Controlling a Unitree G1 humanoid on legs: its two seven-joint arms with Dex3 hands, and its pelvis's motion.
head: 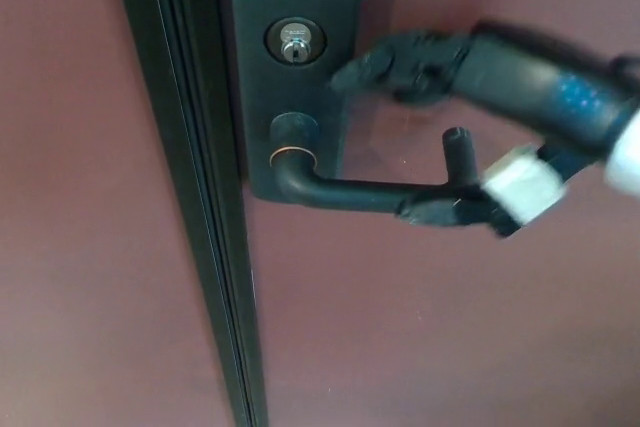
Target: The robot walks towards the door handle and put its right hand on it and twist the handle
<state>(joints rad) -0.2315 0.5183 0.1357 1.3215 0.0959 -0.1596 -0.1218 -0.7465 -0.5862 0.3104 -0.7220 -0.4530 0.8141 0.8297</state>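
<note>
Fingers of the right hand spread loose above the handle, unclamped; it could slip off mid-twist

Right up against a building doorway here; dark red door fills the view, black lever handle at centre, keyed lock at twelve o'clock, dark frame at nine o'clock
</note>
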